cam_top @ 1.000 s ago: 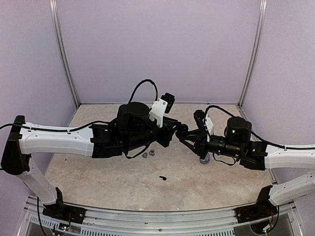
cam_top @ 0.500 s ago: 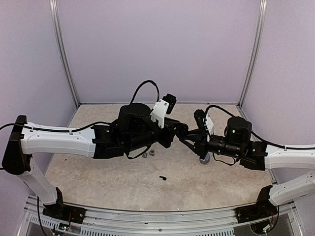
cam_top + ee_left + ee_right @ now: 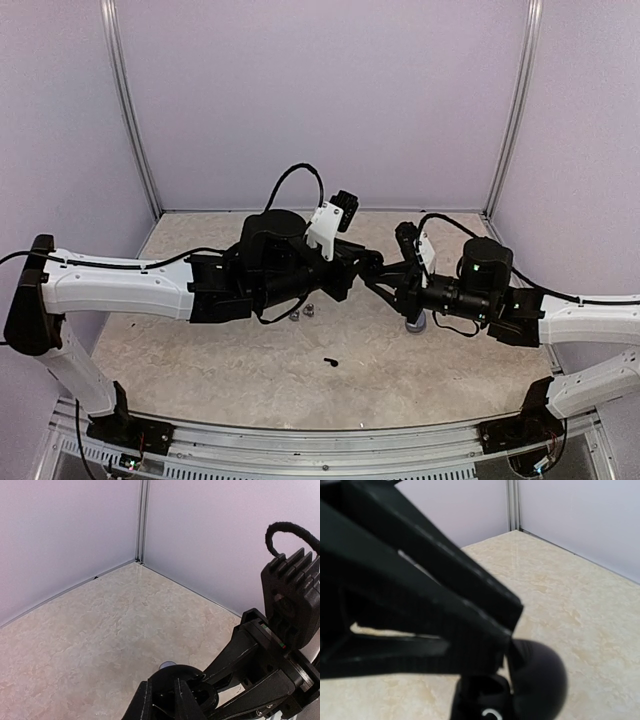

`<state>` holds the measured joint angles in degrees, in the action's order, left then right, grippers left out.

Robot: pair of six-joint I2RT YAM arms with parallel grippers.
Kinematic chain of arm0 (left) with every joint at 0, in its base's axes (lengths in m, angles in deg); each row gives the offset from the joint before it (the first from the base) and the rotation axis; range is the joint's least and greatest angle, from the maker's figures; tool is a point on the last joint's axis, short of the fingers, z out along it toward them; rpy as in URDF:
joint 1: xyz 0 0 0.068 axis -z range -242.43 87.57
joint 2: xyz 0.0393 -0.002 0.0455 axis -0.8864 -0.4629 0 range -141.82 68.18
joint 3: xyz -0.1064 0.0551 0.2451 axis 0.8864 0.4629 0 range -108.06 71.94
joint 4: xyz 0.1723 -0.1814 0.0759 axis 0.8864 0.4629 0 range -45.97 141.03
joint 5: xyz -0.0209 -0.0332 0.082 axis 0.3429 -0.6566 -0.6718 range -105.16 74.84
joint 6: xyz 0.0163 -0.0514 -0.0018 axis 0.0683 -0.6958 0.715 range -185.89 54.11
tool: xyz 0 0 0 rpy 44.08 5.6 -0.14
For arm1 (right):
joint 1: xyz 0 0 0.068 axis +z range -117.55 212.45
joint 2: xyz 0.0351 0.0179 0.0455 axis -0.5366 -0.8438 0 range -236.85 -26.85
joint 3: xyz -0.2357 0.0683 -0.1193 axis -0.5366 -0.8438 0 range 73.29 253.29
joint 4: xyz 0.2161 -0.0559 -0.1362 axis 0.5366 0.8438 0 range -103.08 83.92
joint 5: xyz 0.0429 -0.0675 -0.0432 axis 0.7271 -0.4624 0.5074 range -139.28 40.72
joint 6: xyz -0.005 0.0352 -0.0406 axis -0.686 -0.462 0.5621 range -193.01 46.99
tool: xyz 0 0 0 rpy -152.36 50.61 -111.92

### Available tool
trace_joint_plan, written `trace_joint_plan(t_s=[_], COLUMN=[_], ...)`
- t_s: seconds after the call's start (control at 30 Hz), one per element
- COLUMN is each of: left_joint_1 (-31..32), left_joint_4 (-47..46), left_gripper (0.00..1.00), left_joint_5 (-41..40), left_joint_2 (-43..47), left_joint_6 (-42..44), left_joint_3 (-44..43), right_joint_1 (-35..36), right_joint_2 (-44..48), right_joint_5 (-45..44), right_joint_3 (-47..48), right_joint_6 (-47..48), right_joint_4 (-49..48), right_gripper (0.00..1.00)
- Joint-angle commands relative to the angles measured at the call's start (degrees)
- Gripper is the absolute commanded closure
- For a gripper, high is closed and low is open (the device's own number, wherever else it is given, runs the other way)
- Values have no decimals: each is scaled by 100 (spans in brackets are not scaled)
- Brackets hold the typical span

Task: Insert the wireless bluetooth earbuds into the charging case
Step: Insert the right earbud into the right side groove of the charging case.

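A round black charging case (image 3: 200,677) with its lid open is held above the table between my right gripper's fingers. It also shows in the right wrist view (image 3: 540,680). My right gripper (image 3: 506,652) reaches in from the right, and its fingertips grip the case. In the top view the left gripper (image 3: 360,268) and the right gripper (image 3: 376,283) touch at the table's middle. Two silvery-grey earbuds (image 3: 302,312) and one black earbud (image 3: 330,361) lie on the table.
A grey round puck (image 3: 414,323) sits on the table under the right arm, and its edge peeks out behind the case in the left wrist view (image 3: 168,664). Lilac walls enclose the table at the back and both sides.
My left gripper has shifted very slightly toward the case in the right gripper. The earbuds on the table have not moved.
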<state>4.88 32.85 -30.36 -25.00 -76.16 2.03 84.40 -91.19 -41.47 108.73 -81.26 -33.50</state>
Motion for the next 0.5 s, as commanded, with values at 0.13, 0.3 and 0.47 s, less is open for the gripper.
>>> trace_joint_plan(t_s=[0.13,0.3,0.47], left_joint_1=[98,100,100], left_joint_4=[75,194,218], left_gripper=[82,76,72], left_joint_5=[55,58,48], left_joint_2=[66,97,117], left_joint_6=[154,247,275], left_joint_3=[-104,-230,-305], right_joint_1=[-36,-35,-35], right_joint_2=[223,270,305], right_joint_5=[-130,-91,10], right_joint_3=[-86,-150,-177], right_joint_6=[53,74,125], right_joint_4=[-312,-336,-348], right_gripper=[100,100,100])
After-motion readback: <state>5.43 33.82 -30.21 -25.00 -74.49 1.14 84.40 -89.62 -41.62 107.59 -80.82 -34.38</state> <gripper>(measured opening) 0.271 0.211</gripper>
